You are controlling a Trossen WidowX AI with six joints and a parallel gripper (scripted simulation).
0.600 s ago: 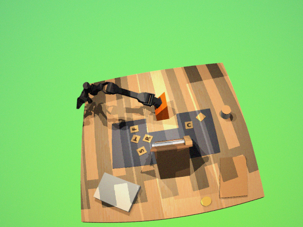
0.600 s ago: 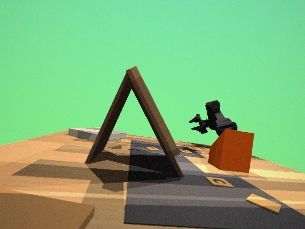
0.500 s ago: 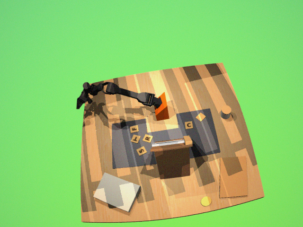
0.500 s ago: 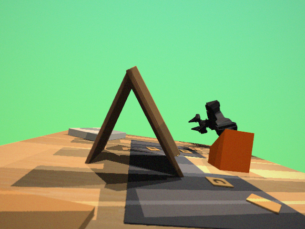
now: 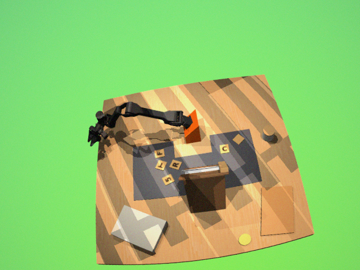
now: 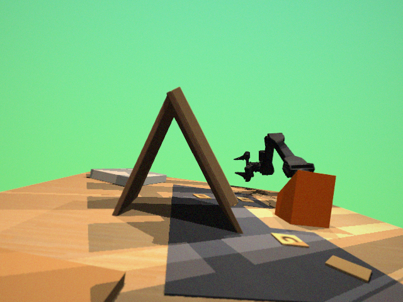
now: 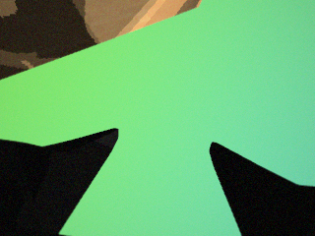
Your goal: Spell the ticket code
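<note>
My gripper (image 5: 90, 142) (image 6: 235, 166) (image 7: 163, 139) is open and empty, out past the counter's left edge, away from all tiles. Tiles F (image 5: 159, 153), T (image 5: 160, 165), R (image 5: 175, 164) and one like S or 5 (image 5: 167, 179) lie turned at various angles on the dark mat (image 5: 139, 188), left of the board. Tile C (image 5: 224, 148) (image 6: 289, 240) and a tile without a visible letter (image 5: 238, 139) (image 6: 348, 268) lie right of it. The A-shaped board (image 5: 205, 193) (image 6: 204, 156) carries a pale rail (image 5: 200, 170) with a block (image 5: 223, 167) at its right end. No tile shows in the rail. No ticket code is legible.
An orange wedge (image 5: 193, 133) (image 6: 312, 199) stands behind the mat, under the arm. A grey slab (image 5: 139, 228) (image 6: 130, 175) lies front left. A dark cylinder (image 5: 269, 135) stands at the right. A flat brown panel (image 5: 277, 210) and a yellow disc (image 5: 244, 239) lie front right.
</note>
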